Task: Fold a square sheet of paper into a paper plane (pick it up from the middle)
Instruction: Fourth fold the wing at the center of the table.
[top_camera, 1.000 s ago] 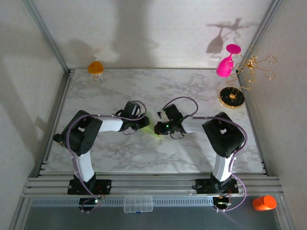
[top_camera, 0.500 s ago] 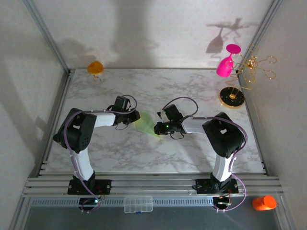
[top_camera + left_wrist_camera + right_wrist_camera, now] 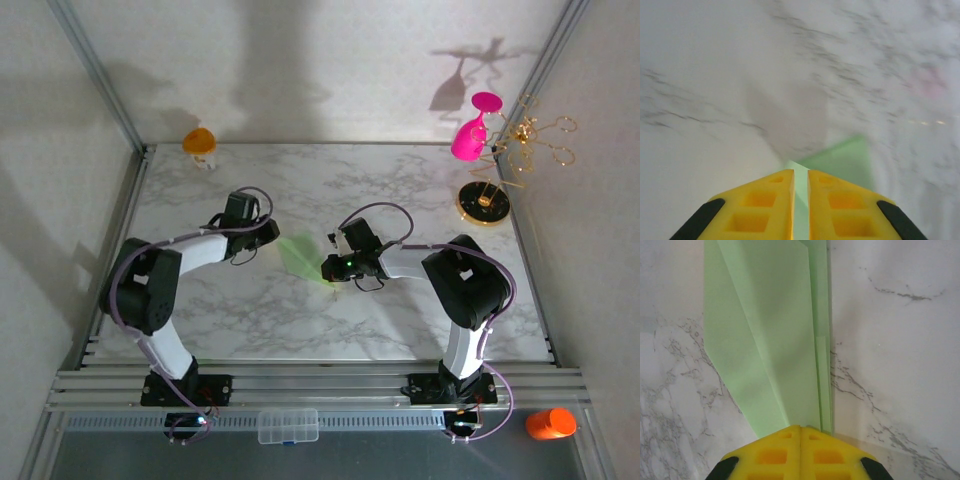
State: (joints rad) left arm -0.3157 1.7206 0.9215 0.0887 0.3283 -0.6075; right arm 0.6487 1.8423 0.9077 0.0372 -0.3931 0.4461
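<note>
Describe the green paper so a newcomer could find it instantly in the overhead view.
Start at the middle of the marble table, between the left gripper and the right gripper. The folded paper lies there: pale green and pointed, unlike the pink glass and orange object at the far corners.

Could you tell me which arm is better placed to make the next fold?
Probably the left: the right end effector is shut at one end of the folded paper, seemingly pinning it, while the left end effector sits at the other end, apparently free.
</note>
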